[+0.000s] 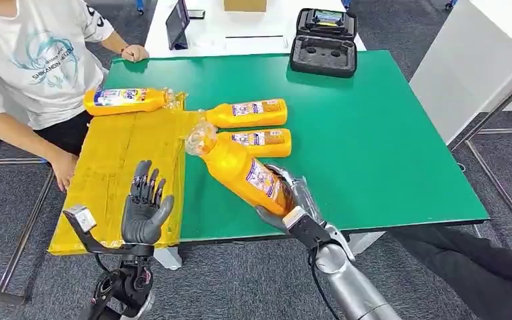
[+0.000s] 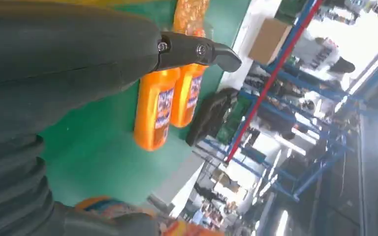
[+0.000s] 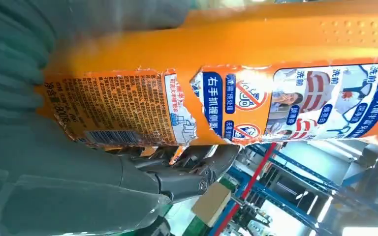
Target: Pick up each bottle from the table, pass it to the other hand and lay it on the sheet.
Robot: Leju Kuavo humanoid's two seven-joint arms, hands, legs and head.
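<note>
Head view: I see my right hand (image 1: 292, 200) grasping an orange bottle (image 1: 240, 168) above the green table (image 1: 387, 153); left hand (image 1: 144, 207) spread, empty.

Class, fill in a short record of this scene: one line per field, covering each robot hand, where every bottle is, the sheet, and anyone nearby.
right hand: right hand grips the held bottle near its base, lifted and tilted, cap toward the sheet
left hand: left hand holds nothing, fingers apart, raised over the sheet's near end
bottle on sheet: one lying at the yellow sheet far end
bottles on table: two lying side by side on the green table
nearby: a person beside the sheet, hand on the table's edge
</note>
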